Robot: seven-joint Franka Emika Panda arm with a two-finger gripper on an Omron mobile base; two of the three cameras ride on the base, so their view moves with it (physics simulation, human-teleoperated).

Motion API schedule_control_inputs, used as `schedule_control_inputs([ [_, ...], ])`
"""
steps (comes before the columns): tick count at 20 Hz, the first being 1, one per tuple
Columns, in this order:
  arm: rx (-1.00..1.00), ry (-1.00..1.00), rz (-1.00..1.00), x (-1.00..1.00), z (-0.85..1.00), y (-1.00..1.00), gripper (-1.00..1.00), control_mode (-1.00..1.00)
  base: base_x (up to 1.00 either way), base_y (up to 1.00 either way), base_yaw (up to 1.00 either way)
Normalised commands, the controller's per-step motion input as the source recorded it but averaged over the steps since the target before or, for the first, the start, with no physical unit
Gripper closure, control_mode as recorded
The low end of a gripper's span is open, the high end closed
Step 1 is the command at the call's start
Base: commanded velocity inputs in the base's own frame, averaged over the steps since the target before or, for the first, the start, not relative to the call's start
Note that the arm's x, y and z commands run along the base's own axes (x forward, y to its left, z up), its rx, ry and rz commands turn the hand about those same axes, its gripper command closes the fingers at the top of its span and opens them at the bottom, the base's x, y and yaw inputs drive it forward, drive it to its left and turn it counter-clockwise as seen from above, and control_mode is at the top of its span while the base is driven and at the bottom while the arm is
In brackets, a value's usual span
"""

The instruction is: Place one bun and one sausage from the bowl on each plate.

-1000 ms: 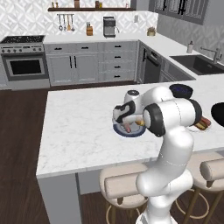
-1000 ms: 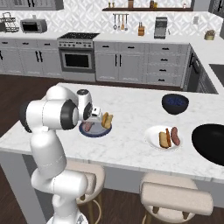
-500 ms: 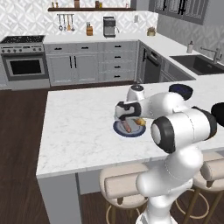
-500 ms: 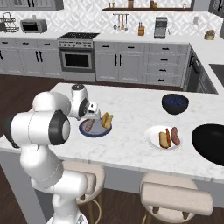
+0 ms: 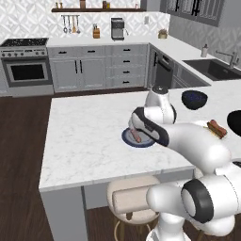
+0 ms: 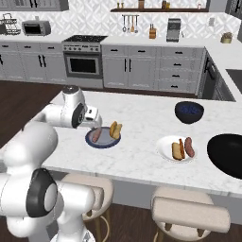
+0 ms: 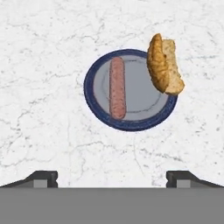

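Observation:
The dark blue-grey plate [image 7: 130,89] lies on the marble counter with a sausage [image 7: 117,87] flat on it and a bun [image 7: 164,65] leaning on its rim. My gripper [image 7: 111,177] hovers above this plate, open, with nothing between the fingers. From the right base view, the same plate [image 6: 103,140] holds its sausage [image 6: 96,135] and bun [image 6: 115,130], just below my hand [image 6: 91,118]. The white plate [image 6: 165,150] carries a bun [image 6: 178,150] and a sausage [image 6: 189,146]. At the counter's right end sits the black bowl [image 6: 227,153].
A smaller dark blue bowl [image 6: 189,112] stands behind the white plate. Two stools [image 6: 189,212] sit under the counter's near edge. Bare marble stretches left of the blue plate [image 5: 139,139]. Cabinets, oven and a sink line the far walls.
My hand has lifted off the blue-grey plate and the arm has swung round above it. The sausage and bun stay on the plate.

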Motion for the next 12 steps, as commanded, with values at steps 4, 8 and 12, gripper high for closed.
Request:
schedule_control_inputs([
  [4,0.00,0.00,0.00,-0.47,0.75,0.00,-1.00,-1.00,0.00,0.00,0.00],
  [8,0.00,0.00,0.00,-0.47,0.75,0.00,-1.00,-1.00,0.00,0.00,0.00],
  [12,0.00,0.00,-0.01,-0.23,0.78,0.00,-1.00,-1.00,0.00,0.00,0.00],
])
